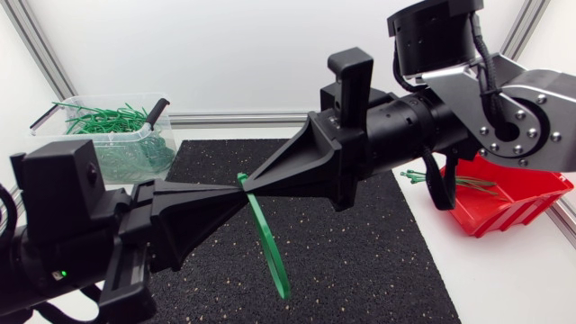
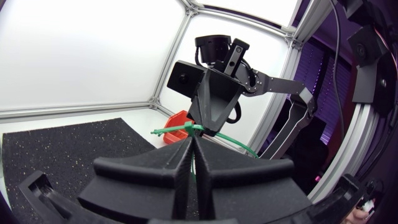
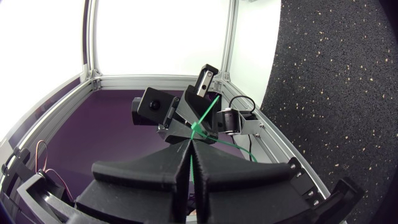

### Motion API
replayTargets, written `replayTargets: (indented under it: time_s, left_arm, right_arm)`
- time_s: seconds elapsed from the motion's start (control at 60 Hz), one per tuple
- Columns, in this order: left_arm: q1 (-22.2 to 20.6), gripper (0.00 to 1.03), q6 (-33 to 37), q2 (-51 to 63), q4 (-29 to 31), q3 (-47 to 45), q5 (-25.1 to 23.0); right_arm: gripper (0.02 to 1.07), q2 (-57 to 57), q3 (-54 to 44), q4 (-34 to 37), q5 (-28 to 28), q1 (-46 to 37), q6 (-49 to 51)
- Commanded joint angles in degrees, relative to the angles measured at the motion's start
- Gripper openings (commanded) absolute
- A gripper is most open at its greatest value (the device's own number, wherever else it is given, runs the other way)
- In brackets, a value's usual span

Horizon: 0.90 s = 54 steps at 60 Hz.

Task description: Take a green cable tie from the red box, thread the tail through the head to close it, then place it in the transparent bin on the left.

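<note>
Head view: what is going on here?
Above the black mat, the left gripper and the right gripper meet, each shut on one green cable tie, whose long end hangs below them. Whether it is threaded cannot be told. It is not yet in the transparent bin; the red box holds more ties.

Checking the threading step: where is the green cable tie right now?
In the head view the green cable tie hangs mid-table over the black mat, pinched where the left pincer and right pincer meet tip to tip.
</note>
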<state>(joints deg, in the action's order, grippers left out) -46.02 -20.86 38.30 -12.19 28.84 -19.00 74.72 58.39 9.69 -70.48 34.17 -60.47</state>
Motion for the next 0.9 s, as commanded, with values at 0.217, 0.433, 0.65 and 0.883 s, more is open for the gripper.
replayTargets:
  time_s: [0.217,0.433,0.65,0.883]
  left_arm:
    - [-3.2,0.04,8.56,-1.83,1.02,0.34,0.2]
    - [1.28,0.04,15.5,-1.92,2.61,-0.45,-0.24]
    - [2.16,0.04,25.61,-2.53,4.1,-1.42,0.28]
    - [1.63,0.04,37.21,-1.74,4.36,-3.35,4.68]
  right_arm:
    - [0.44,2.19,1.29,-0.47,-0.01,-0.69,-0.79]
    - [0.9,-0.1,1.29,-0.47,-1.59,-1.74,1.67]
    - [0.9,3.24,4.54,-0.38,-1.94,-5.96,7.64]
    - [0.82,8.6,6.65,-0.11,-1.68,-6.49,14.94]
